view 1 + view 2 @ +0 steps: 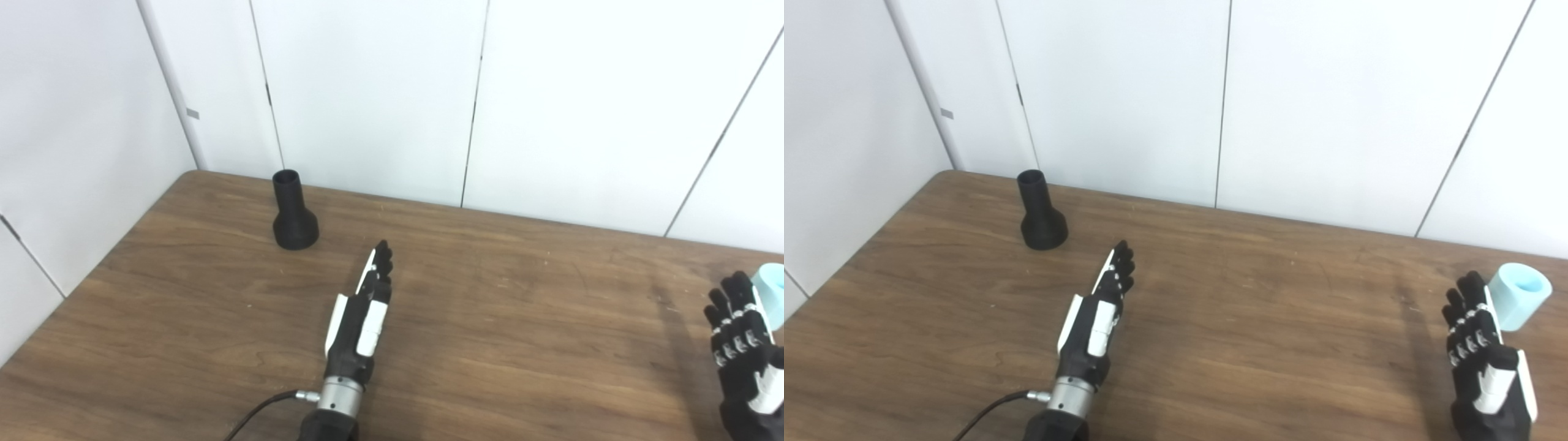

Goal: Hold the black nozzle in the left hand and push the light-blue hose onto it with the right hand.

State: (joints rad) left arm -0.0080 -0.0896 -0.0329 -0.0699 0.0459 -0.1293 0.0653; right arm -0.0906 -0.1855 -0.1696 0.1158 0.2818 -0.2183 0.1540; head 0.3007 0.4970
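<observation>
Both hands, left (1096, 321) and right (1482, 358), released; flared black plastic nozzle (1041, 211) and short light-blue hose (1518, 295) ungrasped on the brown wooden worktop (1249, 318), joining not begun

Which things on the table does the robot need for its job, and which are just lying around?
Needed for the job:
black nozzle, standing upright
light-blue hose piece
left hand, open
right hand, open, beside the hose

Just there:
wooden table
white wall panels
</observation>
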